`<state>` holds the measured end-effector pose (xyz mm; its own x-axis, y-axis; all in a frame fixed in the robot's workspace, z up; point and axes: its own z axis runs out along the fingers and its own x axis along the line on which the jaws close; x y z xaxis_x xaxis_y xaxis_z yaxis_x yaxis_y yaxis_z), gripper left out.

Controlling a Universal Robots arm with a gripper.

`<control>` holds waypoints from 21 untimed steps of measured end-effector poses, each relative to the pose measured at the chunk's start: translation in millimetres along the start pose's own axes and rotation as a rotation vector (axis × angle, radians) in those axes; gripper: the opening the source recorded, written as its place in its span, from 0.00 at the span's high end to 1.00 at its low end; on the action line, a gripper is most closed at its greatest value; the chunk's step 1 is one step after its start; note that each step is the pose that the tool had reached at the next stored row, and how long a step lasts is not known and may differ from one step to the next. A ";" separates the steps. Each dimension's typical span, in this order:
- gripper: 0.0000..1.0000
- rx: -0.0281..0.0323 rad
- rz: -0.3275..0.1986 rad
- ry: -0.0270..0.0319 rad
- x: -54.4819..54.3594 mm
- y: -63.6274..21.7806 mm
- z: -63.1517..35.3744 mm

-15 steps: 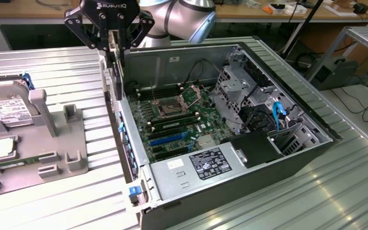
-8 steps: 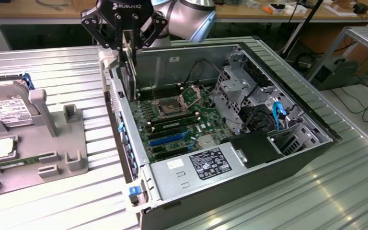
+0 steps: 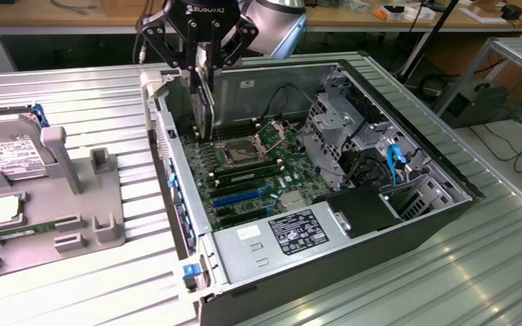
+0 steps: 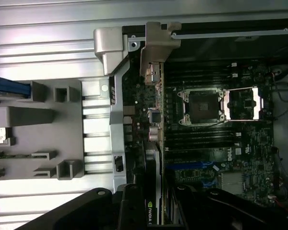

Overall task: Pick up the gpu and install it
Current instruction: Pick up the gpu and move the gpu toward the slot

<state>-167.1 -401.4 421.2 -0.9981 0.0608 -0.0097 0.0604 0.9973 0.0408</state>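
1. Table (image 3: 79, 102) of ribbed metal carries everything. An open computer case (image 3: 442, 204) lies on its side there, and a grey holding fixture (image 3: 71, 204) stands just beside it, on the exterior view's left.
2. Inside the case the green motherboard (image 3: 284, 182) faces up. A hard drive (image 3: 11, 153) with a white label rests in the fixture, well apart from the work.
3. The gripper (image 3: 209, 62) hangs over the rear side of the case. Its jaws are partly closed and they clamp the gpu (image 3: 204, 109) by its two flat faces, so the card is held.
4. The gpu stands on edge, thin side toward me, with its low end down inside the case. It is beside the open CPU socket (image 3: 242, 153), on the exterior view's left of it. I cannot tell if it touches the board.
5. By my judgement the picking up is done and the installing is in hand, and the card is not yet seated.
6. Seating will call for a careful line-up, I think. The connector edge of the card must meet one of the blue slots (image 3: 238, 197) squarely, with no tilt, and only then a straight push.
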 end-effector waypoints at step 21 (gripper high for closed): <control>0.73 0.0002 0.000 0.0001 -71.2 -0.6 0.6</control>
<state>-96.0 -406.3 421.3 -0.9981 0.0609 -0.0095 0.0604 0.9973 0.0406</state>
